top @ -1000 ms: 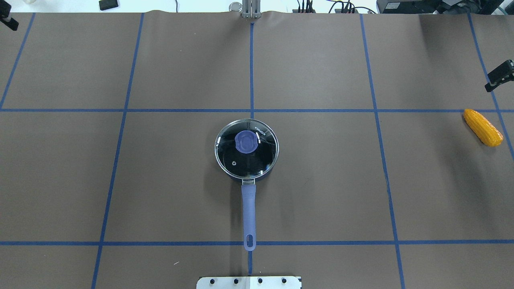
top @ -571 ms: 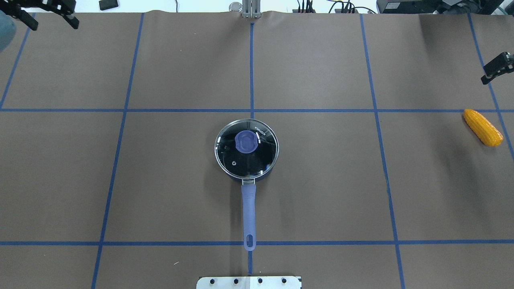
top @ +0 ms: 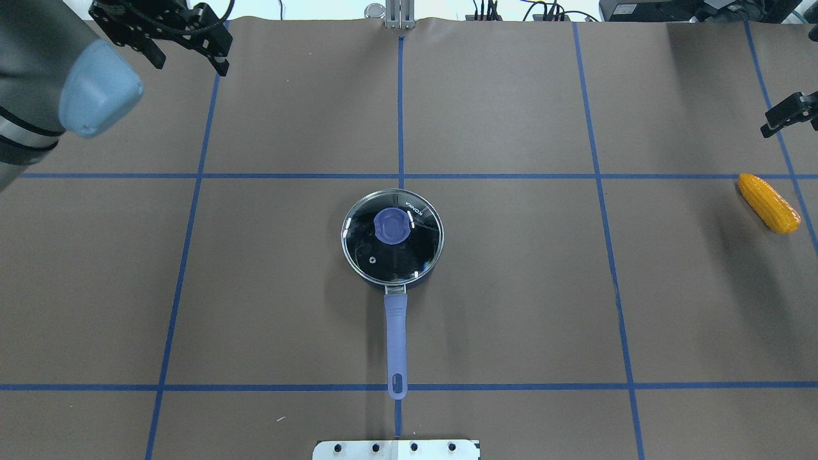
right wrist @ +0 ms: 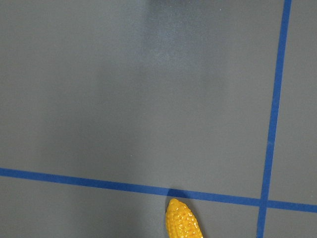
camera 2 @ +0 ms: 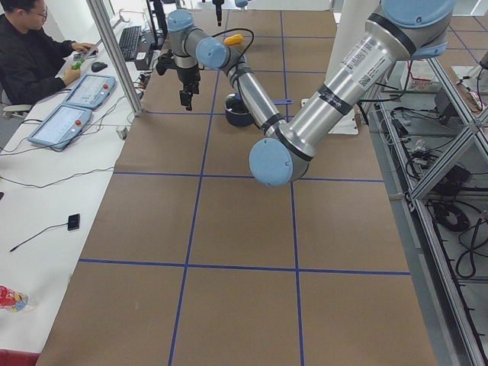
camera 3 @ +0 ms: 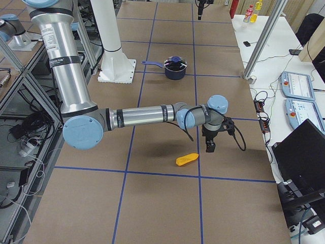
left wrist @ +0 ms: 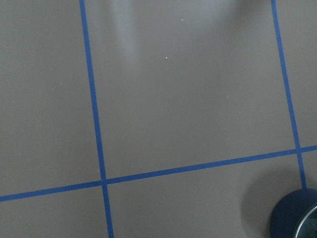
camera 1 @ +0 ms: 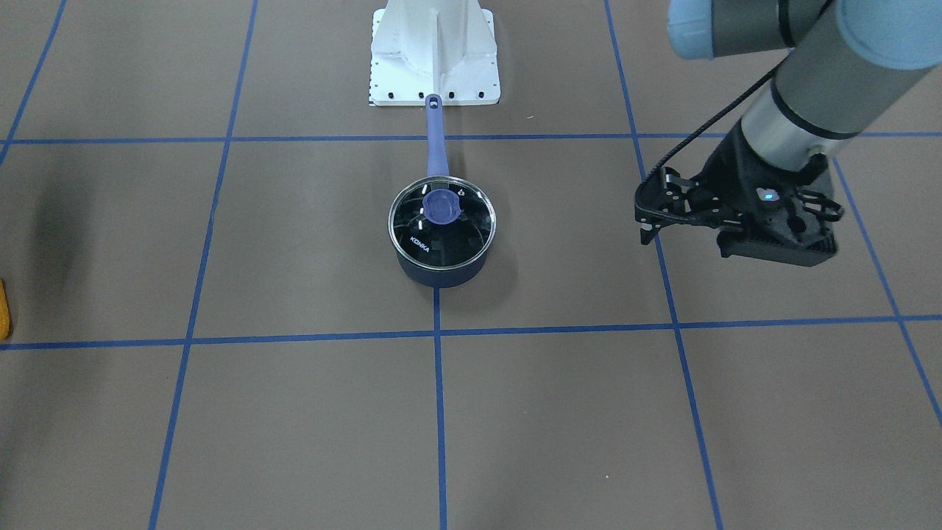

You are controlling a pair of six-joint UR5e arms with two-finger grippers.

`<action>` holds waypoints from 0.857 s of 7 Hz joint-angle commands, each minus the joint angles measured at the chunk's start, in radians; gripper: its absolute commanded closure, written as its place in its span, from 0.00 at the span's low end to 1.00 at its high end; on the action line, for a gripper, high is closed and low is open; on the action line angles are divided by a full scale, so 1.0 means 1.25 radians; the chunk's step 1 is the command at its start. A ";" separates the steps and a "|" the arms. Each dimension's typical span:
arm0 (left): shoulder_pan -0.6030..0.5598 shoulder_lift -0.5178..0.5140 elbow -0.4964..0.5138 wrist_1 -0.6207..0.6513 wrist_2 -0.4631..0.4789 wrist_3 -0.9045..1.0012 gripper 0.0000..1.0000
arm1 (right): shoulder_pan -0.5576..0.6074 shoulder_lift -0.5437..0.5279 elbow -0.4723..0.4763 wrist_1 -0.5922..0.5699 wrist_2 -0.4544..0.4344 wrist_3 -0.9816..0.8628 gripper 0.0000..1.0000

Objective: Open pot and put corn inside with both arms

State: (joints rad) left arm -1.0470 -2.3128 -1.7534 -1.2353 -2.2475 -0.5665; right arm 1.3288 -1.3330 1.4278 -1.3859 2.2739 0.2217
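The navy pot (top: pixel 392 237) stands at the table's middle with its glass lid and blue knob (top: pixel 391 226) on, and its lavender handle (top: pixel 396 338) points at the robot base. It also shows in the front view (camera 1: pixel 441 228). The corn (top: pixel 769 203) lies flat at the far right, and its tip shows in the right wrist view (right wrist: pixel 183 220). My left gripper (top: pixel 188 61) hangs open and empty over the far left, well away from the pot. My right gripper (camera 3: pixel 210 147) hovers just beyond the corn; in the overhead view only one finger (top: pixel 783 116) shows, standing alone, so it is open.
Blue tape lines grid the brown table cover. The white robot base plate (top: pixel 396 449) sits at the near edge behind the pot handle. An operator (camera 2: pixel 30 53) sits at a side desk with control tablets (camera 2: pixel 59 126). A metal post (top: pixel 396 13) stands at the far edge.
My left arm has swung in from the top-left corner, carrying its open gripper rightward along the far edge. My right gripper's finger has shifted slightly. The pot and corn have not moved.
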 commanded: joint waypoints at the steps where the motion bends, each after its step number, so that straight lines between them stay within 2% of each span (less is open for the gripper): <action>1: 0.096 -0.022 -0.002 0.000 0.081 -0.036 0.01 | -0.008 0.001 -0.015 0.030 0.004 -0.005 0.00; 2: 0.147 -0.049 -0.001 -0.001 0.110 -0.105 0.01 | -0.008 -0.002 -0.014 0.030 0.020 -0.004 0.00; 3: 0.172 -0.059 -0.005 -0.001 0.113 -0.132 0.01 | -0.008 -0.006 -0.014 0.030 0.076 -0.006 0.00; 6: 0.252 -0.098 0.007 -0.009 0.161 -0.179 0.00 | -0.043 -0.023 -0.010 0.041 0.073 -0.009 0.00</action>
State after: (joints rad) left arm -0.7744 -2.4096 -1.7550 -1.2405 -2.0717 -0.7690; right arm 1.2973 -1.3474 1.4128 -1.3429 2.3682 0.2121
